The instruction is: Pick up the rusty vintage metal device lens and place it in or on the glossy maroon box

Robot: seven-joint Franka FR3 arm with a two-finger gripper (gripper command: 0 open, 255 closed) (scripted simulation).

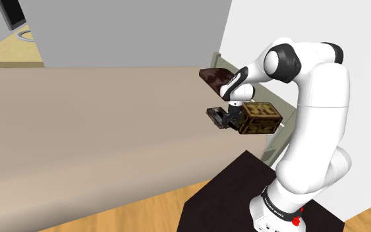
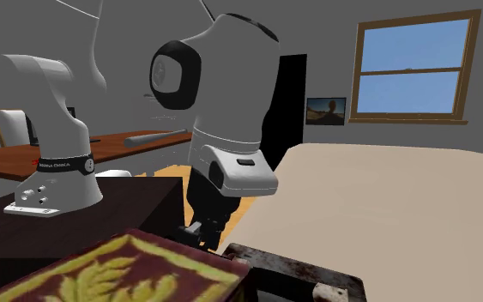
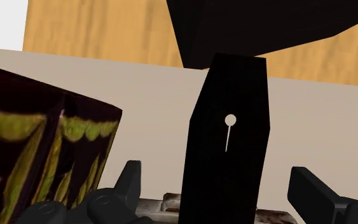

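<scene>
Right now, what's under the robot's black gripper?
Under the gripper is the rusty metal device, right beside the maroon box with gold leaves. A tall black piece stands between the open fingers and covers most of the device, so I can't see its whole shape.

The lens [image 1: 214,114] lies beside the box [image 1: 264,118] (on the shoulder view's left).

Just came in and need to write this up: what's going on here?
A white Franka arm is bent low over a beige surface, next to a dark maroon box with a yellow leaf pattern. Its jaws stand open, with a rusty dark device between them, not clasped. The device lies beside the box, not yet on it.
</scene>
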